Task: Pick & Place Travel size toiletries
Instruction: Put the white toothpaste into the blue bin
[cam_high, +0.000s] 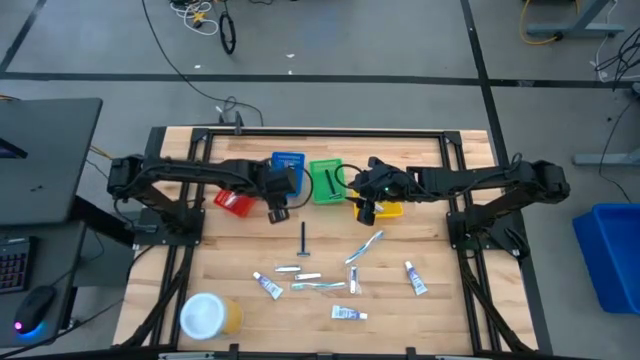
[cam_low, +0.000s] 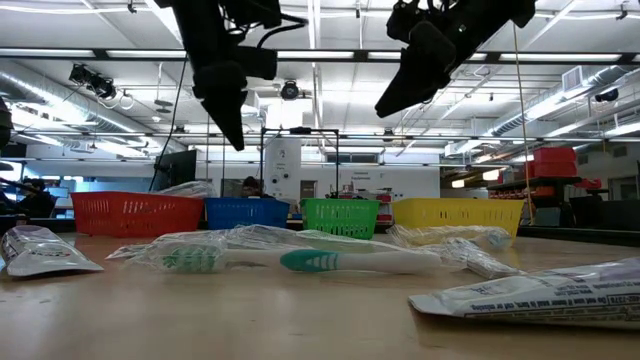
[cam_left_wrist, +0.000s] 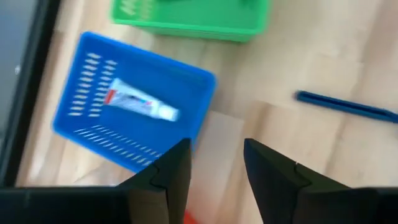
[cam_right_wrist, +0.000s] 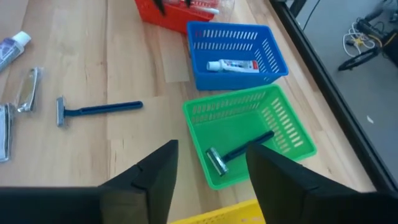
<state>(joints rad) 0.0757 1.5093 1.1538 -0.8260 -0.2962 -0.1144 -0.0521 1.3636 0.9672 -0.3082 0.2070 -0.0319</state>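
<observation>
Four small bins stand in a row at the table's far side: red (cam_high: 234, 201), blue (cam_high: 288, 163), green (cam_high: 326, 181) and yellow (cam_high: 388, 209). A white tube (cam_left_wrist: 142, 103) lies in the blue bin, and a dark-handled razor (cam_right_wrist: 239, 153) lies in the green bin. More toiletries lie loose on the wood nearer the front: a blue razor (cam_high: 303, 238), toothbrushes (cam_high: 364, 247) and small tubes (cam_high: 415, 278). My left gripper (cam_left_wrist: 216, 155) hangs open just in front of the blue bin. My right gripper (cam_right_wrist: 211, 157) hangs open above the gap between the green and yellow bins. Neither holds anything.
A big white-lidded yellow jar (cam_high: 207, 315) stands at the near left corner. Wrapped toothbrushes (cam_low: 300, 255) and a flat sachet (cam_low: 540, 295) lie close to the near edge. Bare wood (cam_high: 225, 250) stretches between the bins and the scattered items.
</observation>
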